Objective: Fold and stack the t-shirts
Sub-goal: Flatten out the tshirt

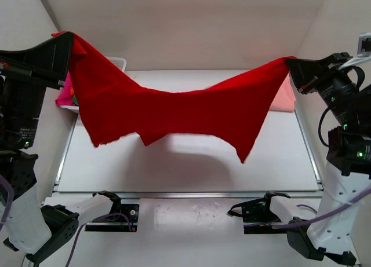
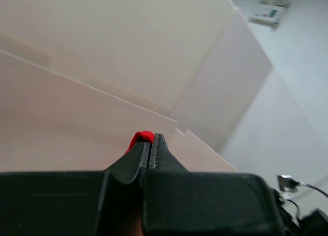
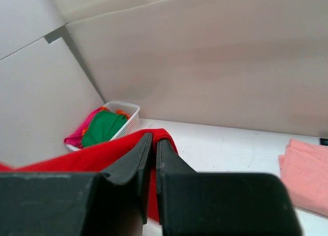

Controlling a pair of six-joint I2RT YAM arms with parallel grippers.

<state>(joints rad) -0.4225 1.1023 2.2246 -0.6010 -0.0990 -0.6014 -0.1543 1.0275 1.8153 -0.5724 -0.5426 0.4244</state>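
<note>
Both jaws are pinched shut on the red t-shirt [image 1: 168, 113], the left jaws on one upper corner and the right jaws on the other, so it hangs spread above the counter [image 1: 191, 174], sagging in the middle. Only a sliver of cloth shows at the left tips, so a pull apart could slip it free and drop that side. Lowered unevenly, its lower edge may bunch. Farther back, a swing could brush the folded salmon-pink tee [image 1: 285, 99] or the basket [image 3: 129, 109].
</note>
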